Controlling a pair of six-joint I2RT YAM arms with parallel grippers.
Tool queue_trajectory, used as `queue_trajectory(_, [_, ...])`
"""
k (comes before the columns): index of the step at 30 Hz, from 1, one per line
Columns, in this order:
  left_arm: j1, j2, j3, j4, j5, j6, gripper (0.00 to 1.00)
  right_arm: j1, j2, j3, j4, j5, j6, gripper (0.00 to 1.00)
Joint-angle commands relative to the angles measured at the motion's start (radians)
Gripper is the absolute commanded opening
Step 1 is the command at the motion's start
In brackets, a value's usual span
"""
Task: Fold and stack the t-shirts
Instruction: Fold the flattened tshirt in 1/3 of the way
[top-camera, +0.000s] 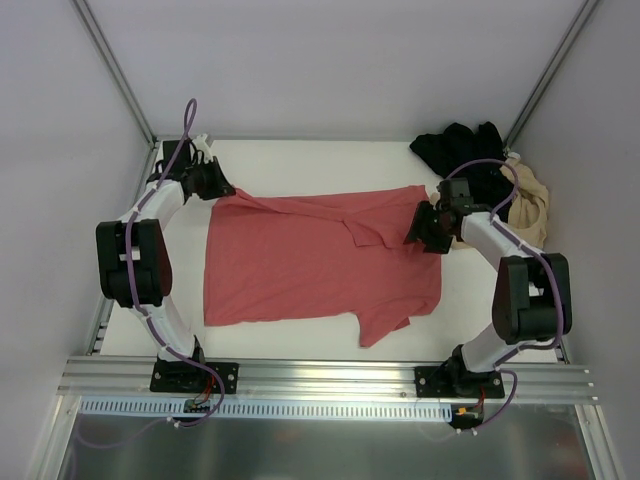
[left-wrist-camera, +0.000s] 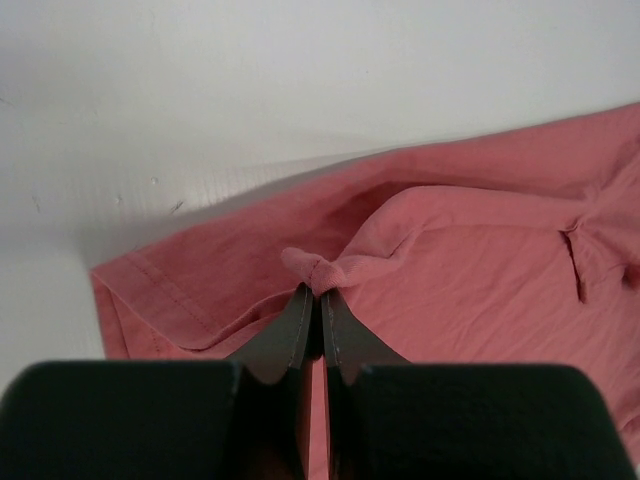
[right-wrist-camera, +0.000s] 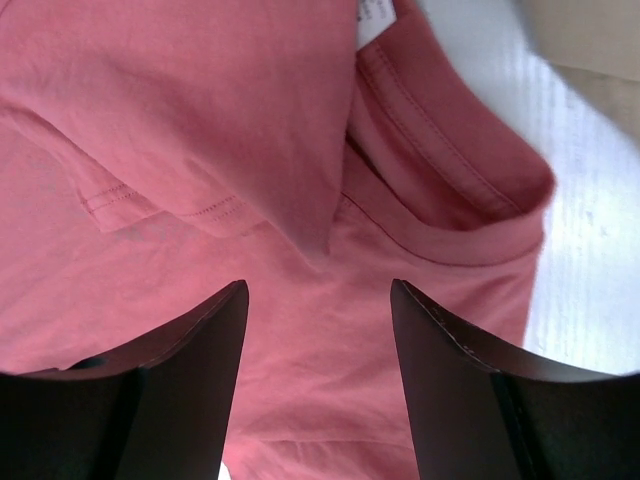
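One coral-red t-shirt (top-camera: 310, 265) lies spread at frame centre, first fold apparently in hand: left gripper (left-wrist-camera: 320, 298) clamped on its upper-left edge, right gripper (right-wrist-camera: 318, 290) with jaws apart over the collar (right-wrist-camera: 450, 190), centre right. Next likely calls for pinching there, then carrying both edges over together

White surface (top-camera: 300, 170) enclosed by pale grey wall panels (top-camera: 330, 60) meeting at slanted metal corner posts (top-camera: 115, 70); an aluminium rail (top-camera: 330, 378) spans the lower frame. Lighting soft, even.
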Motion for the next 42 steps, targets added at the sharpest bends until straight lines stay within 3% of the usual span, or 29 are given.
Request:
queue_trajectory(1, [-0.012,-0.04,0.004,0.025,0.007,0.01,0.0,0.026,0.037,0.021,0.044,-0.022,0.023,0.63])
queue_trajectory(7, [-0.014,-0.041,0.006,0.022,0.003,0.013,0.0,0.036,0.082,0.033,0.067,-0.026,0.028,0.55])
queue_trajectory(8, [-0.014,-0.04,0.009,0.022,0.004,0.014,0.0,0.036,0.092,0.033,0.072,-0.026,0.026,0.5])
queue_trajectory(9, [-0.014,-0.04,0.009,0.022,0.004,0.014,0.0,0.036,0.099,0.035,0.075,-0.026,0.025,0.37])
queue_trajectory(11, [-0.016,-0.04,0.007,0.022,0.006,0.014,0.0,0.035,0.108,0.039,0.076,-0.024,0.02,0.24])
queue_trajectory(12, [-0.014,-0.04,0.007,0.022,0.007,0.014,0.0,0.036,0.115,0.044,0.076,-0.022,0.019,0.12])
queue_trajectory(14, [-0.014,-0.04,0.006,0.022,0.006,0.014,0.0,0.036,0.116,0.052,0.073,-0.021,0.016,0.01])
queue_trajectory(31, [-0.014,-0.032,0.004,0.022,0.01,0.014,0.0,-0.019,-0.047,0.148,-0.111,0.083,-0.081,0.0])
queue_trajectory(40, [-0.014,-0.027,0.007,0.025,0.018,0.011,0.0,-0.042,-0.104,0.069,-0.126,0.073,-0.087,0.01])
queue_trajectory(41, [-0.016,-0.027,0.006,0.023,0.019,0.01,0.0,-0.043,-0.102,0.061,-0.125,0.065,-0.089,0.01])
queue_trajectory(42, [-0.016,-0.027,0.006,0.023,0.02,0.011,0.0,-0.043,-0.098,0.056,-0.126,0.063,-0.09,0.1])
